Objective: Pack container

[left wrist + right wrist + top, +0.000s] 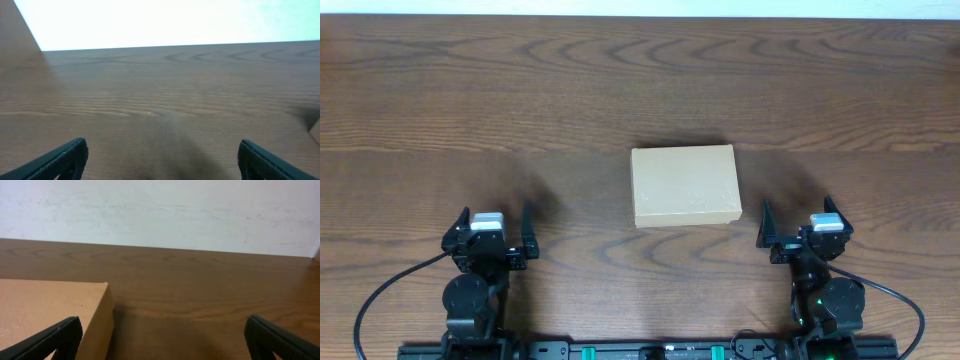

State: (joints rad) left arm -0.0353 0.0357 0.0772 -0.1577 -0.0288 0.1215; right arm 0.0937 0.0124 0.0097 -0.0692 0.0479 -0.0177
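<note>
The closed container (684,186) lies flat on the tabletop (520,80). The left fingers (67,157) sit well off its left side, the right fingers (60,335) near its right corner, both pairs spread wide and empty, seemingly parked flanking it for access.

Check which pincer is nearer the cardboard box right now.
Right. The right pincer sits open just right of the cardboard box, slightly toward the robot. The left pincer, also open, is well off to the other side, with bare table between.
</note>
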